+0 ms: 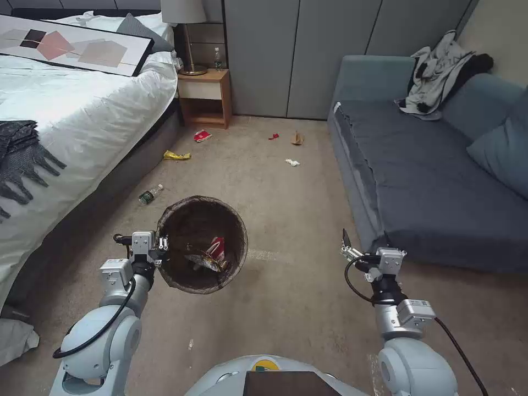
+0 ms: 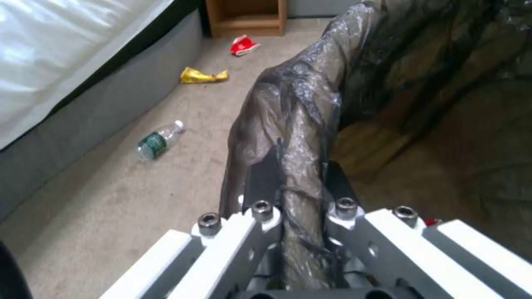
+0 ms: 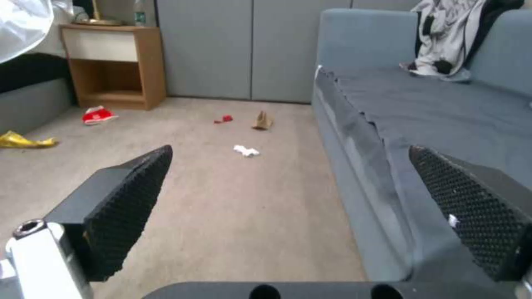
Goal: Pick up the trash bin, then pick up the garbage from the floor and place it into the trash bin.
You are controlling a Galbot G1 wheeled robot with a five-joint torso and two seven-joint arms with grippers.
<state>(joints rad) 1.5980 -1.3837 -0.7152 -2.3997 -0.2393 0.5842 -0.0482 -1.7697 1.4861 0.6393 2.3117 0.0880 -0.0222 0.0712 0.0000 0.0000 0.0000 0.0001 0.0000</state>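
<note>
The robot is holding the trash bin [image 1: 202, 243] up off the carpet, so the first part of the job looks done, and a few wrappers are already lying inside the bin, among them a red-and-white packet [image 1: 218, 248]. Plenty is waiting beyond the bin, toward the nightstand [image 1: 204, 98]: a yellow wrapper [image 1: 176, 155] near the bed, a red-and-white crumpled packet [image 1: 202, 136] just in front of the nightstand, and farther toward the sofa [image 1: 429, 181] a small red scrap [image 1: 273, 136], a brown paper bag [image 1: 297, 138] and a white tissue [image 1: 292, 162]. A clear water bottle [image 1: 150, 194] is lying between the bin and the bed.

The left gripper [image 2: 299, 182] is pinching the bin's bag-covered rim, jaws closed tight on it, with the arm reaching forward at the bin's bed-side edge. The right gripper [image 1: 347, 247] is hanging well to the sofa side of the bin, pads [image 3: 130, 203] spread wide with nothing between them, pointing forward at the scattered litter.
</note>
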